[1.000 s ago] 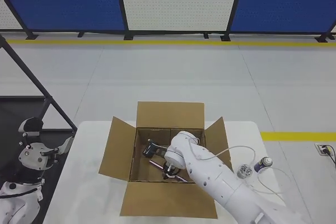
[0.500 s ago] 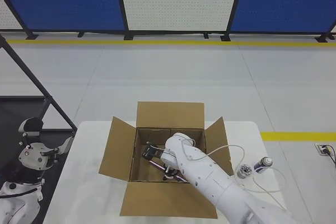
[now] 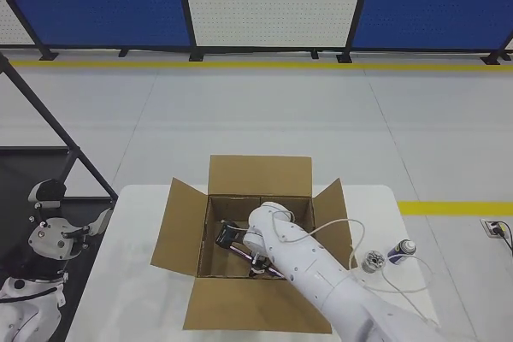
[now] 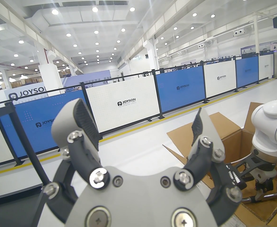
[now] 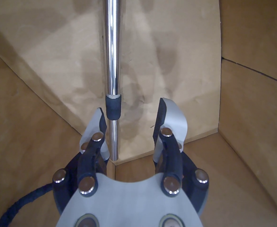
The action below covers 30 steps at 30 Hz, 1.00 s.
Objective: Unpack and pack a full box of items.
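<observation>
An open cardboard box [image 3: 261,175] stands in the middle of the white table [image 3: 124,282]. My right arm reaches down into it. On the box floor lies a shiny metal tube [image 5: 112,48] with a black band. My right gripper [image 5: 132,109] is open around the tube's near end, and the tube sits close against one finger [image 5: 102,121]. In the top view the tube [image 3: 239,250] shows as a thin line beside the arm. My left gripper [image 4: 140,116] is open and holds nothing. It hangs off the table's left side, away from the box [image 4: 223,128].
Two small cans [image 3: 374,259] [image 3: 401,250] stand on the table to the right of the box, with a white cable looping near them. The box flaps [image 3: 175,227] spread outward on all sides. A black frame [image 3: 51,128] stands left of the table.
My right arm has shifted a little to the left inside the box. The left arm has not moved.
</observation>
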Each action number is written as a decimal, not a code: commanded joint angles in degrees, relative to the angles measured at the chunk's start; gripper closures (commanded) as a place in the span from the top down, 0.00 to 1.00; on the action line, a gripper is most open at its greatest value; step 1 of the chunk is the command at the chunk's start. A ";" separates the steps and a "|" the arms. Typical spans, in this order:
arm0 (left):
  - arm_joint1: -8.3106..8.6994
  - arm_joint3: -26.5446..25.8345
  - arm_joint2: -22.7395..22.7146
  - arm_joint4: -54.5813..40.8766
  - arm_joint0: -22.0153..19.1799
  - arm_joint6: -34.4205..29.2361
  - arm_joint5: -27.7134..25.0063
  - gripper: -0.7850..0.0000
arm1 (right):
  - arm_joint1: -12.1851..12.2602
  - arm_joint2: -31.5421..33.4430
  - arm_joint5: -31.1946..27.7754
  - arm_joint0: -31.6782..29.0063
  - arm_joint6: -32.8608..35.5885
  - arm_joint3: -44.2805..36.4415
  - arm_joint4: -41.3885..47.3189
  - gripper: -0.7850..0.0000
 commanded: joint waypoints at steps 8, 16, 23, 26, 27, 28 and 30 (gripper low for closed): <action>0.00 0.00 0.00 0.00 0.00 0.00 0.00 1.00 | -1.71 0.02 -1.37 0.78 -1.31 4.43 -0.25 0.49; 0.00 0.00 0.00 0.00 0.00 0.00 0.00 1.00 | -2.66 0.47 -1.22 1.72 -4.77 7.23 -0.67 0.44; 0.00 0.00 0.00 0.00 0.00 0.00 0.00 1.00 | -3.10 0.60 -3.22 1.79 -6.30 8.42 -1.34 0.46; 0.00 0.00 0.00 0.00 0.00 0.00 0.00 1.00 | -3.36 0.53 -5.15 1.67 -5.80 8.67 -1.53 0.49; 0.00 0.00 0.00 0.00 0.00 0.00 0.00 1.00 | -3.45 0.54 -5.67 1.64 -5.66 8.79 -1.50 0.49; 0.00 0.00 0.00 0.00 0.00 0.00 0.00 1.00 | -3.53 0.59 -6.15 1.62 -5.61 8.92 -1.42 0.49; 0.00 0.00 0.00 0.00 0.00 0.00 0.00 1.00 | -3.67 0.69 -6.81 1.63 -5.81 9.27 -1.35 0.49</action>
